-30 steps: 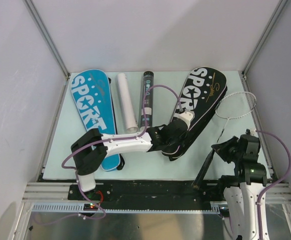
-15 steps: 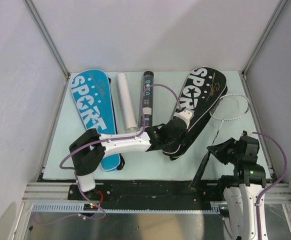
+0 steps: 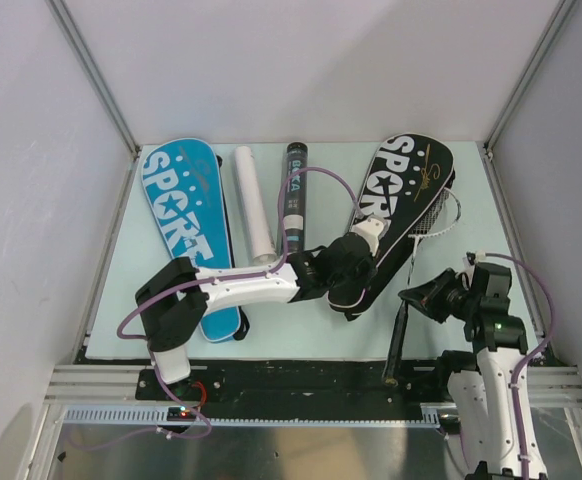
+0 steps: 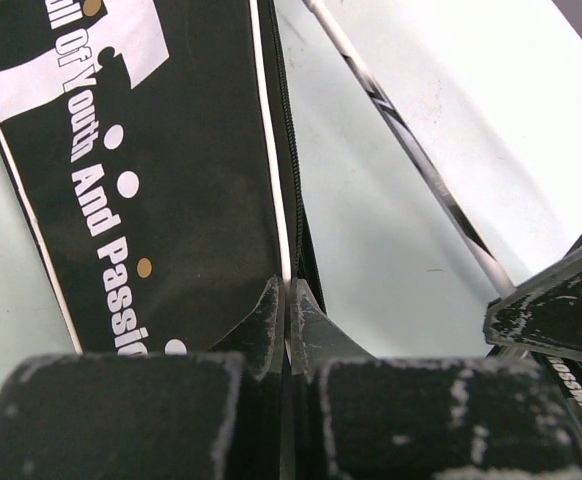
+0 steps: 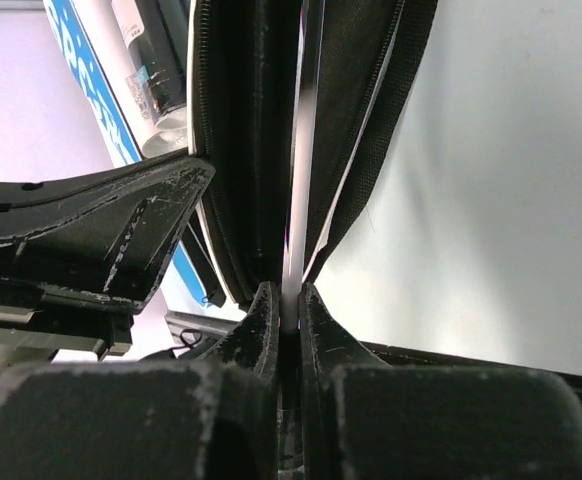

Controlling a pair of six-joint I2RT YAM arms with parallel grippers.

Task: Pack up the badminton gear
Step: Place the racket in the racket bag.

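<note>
The black SPORT cover [image 3: 403, 195] lies at the back right, its lower edge lifted open. My left gripper [image 3: 363, 272] is shut on that edge; its jaws pinch the cover's white piping [image 4: 288, 300]. My right gripper [image 3: 428, 298] is shut on the silver racket's shaft [image 5: 296, 230], which runs into the open cover [image 5: 251, 150]. The racket head [image 3: 441, 215] shows partly at the cover's right side, and its black handle [image 3: 398, 340] hangs over the table's front edge. The blue SPORT cover [image 3: 179, 215], a white tube [image 3: 254, 200] and a black tube [image 3: 293, 195] lie to the left.
The racket shaft [image 4: 411, 150] crosses the pale mat right of the left gripper. The enclosure's walls and metal posts close in the table on three sides. A black rail [image 3: 301, 375] runs along the front edge.
My right gripper has moved left with the racket. The racket head has slid from the open mat at the right into the black cover's opening. The left gripper keeps hold of the cover's edge.
</note>
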